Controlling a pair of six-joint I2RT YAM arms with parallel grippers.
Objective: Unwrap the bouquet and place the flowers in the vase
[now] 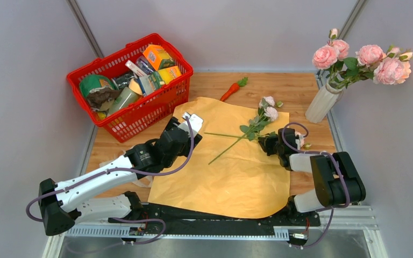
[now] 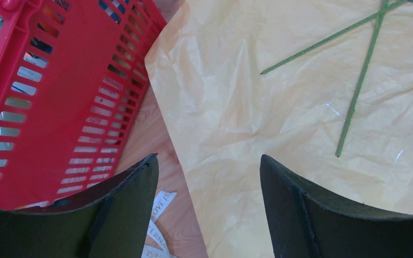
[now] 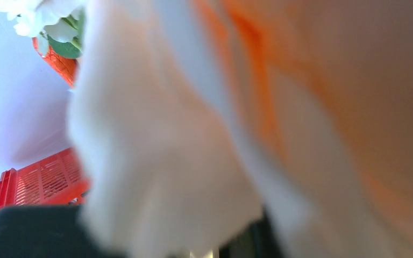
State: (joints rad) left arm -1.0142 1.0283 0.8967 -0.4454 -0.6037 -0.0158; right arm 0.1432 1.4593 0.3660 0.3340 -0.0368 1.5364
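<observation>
- Wrapping paper [image 1: 231, 180] is lying spread flat on the table [image 1: 301, 86], tan-yellow side up.
- Two loose flowers [image 1: 268, 110] are lying on the paper, their thin green stems crossing and the blooms pointing toward the far right.
- Vase [image 1: 321, 103] is standing upright at the table's right edge, off the paper, and is holding several pink blooms [image 1: 355, 59].
- Left claw [image 1: 187, 122] is hanging over the paper's far-left corner, beside the red basket [image 1: 140, 115]. In its wrist view the fingers [image 2: 123, 215] are standing wide apart, released, with nothing between them.
- Right claw [image 1: 264, 141] is sitting at the leafy part of the loose stems. Leaves and cable are hiding its fingertips from above, and a pale and orange blur is filling its wrist view. Whether it is gripping: cannot tell.
- Toy carrot [image 1: 233, 90] is lying on bare wood beyond the paper's far edge.
</observation>
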